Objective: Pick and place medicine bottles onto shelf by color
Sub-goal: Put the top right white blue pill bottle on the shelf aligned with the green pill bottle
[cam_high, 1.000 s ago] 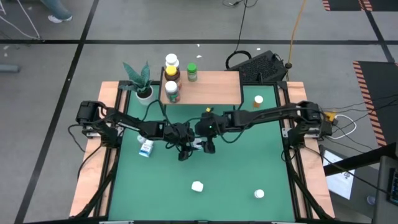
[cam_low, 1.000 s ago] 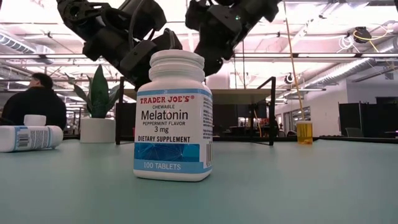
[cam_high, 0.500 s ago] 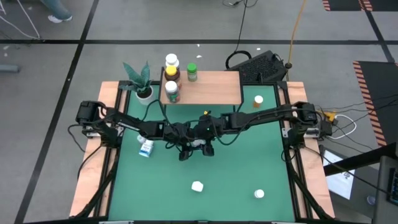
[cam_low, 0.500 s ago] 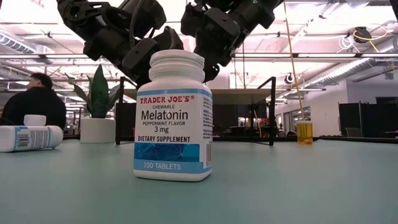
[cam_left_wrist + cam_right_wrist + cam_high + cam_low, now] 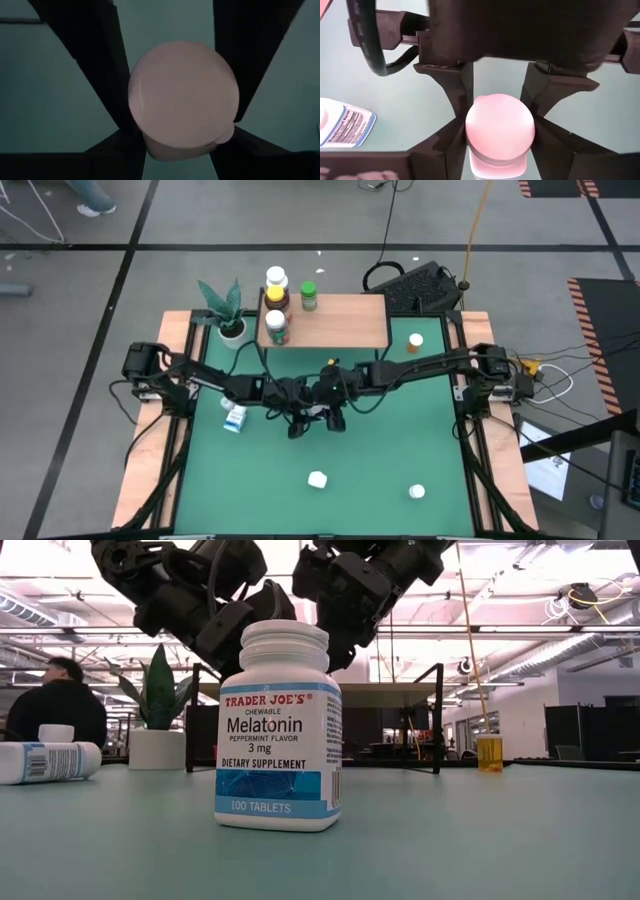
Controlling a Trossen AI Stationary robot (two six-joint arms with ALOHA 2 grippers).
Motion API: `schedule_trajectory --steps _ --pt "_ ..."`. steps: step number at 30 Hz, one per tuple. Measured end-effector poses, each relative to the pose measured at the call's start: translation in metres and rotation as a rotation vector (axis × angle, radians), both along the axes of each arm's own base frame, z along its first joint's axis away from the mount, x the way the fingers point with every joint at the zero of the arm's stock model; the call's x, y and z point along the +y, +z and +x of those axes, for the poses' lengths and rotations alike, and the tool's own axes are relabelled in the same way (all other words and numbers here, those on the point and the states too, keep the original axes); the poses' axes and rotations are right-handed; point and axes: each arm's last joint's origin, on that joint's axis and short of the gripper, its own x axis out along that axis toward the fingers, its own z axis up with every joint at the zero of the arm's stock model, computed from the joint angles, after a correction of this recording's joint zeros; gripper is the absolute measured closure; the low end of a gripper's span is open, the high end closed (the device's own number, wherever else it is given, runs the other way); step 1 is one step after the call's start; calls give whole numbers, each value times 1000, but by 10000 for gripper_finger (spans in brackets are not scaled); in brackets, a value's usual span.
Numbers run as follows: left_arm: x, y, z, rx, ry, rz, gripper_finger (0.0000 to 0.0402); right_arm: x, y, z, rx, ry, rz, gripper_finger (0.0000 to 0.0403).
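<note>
High view: at frame centre we find both hands meeting over one white-capped bottle (image 5: 182,100), upright; left hand (image 5: 297,423) pinches it, right hand (image 5: 335,418) closing alongside, shelf (image 5: 340,322) above.

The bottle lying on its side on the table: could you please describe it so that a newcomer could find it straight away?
Start at the green table and go to its left part, in front of the potted plant. There, just left of the two tools meeting mid-table, lies the white-and-blue bottle. It alone lies flat; the other bottles stand upright.
</note>
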Motion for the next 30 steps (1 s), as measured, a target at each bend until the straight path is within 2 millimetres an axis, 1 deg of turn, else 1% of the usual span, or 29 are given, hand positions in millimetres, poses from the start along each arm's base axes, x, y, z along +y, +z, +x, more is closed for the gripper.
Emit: schedule_trajectory --steps 2,4,10,12,16,19,21,23,25,28,30 --pt "-2 0 0 -6 -2 8 215 0 0 0 0 2 0 229" --pt "-3 1 1 -14 29 12 200 0 0 0 -1 4 -1 228" --pt "-2 -1 -1 6 137 65 130 -1 1 -2 13 -2 -9 223" --pt "-2 2 -4 24 151 71 109 -1 4 -4 14 3 -17 225" --pt "0 15 -14 46 157 90 83 -3 19 -13 5 19 -38 223" --pt "1 27 -21 43 181 107 80 -9 35 -21 -36 -2 -66 222" --pt "2 33 -31 63 202 119 82 -16 48 -25 -83 -46 -124 222" --pt "3 38 -35 49 230 122 87 -24 61 -31 -125 -98 -195 222" --pt "5 38 -45 59 261 144 91 -35 72 -32 -191 -136 -250 222" --pt "8 38 -56 20 317 168 93 -61 86 -36 -220 -186 -302 222" --pt "10 33 -67 36 346 180 93 -82 101 -34 -261 -234 -328 222"
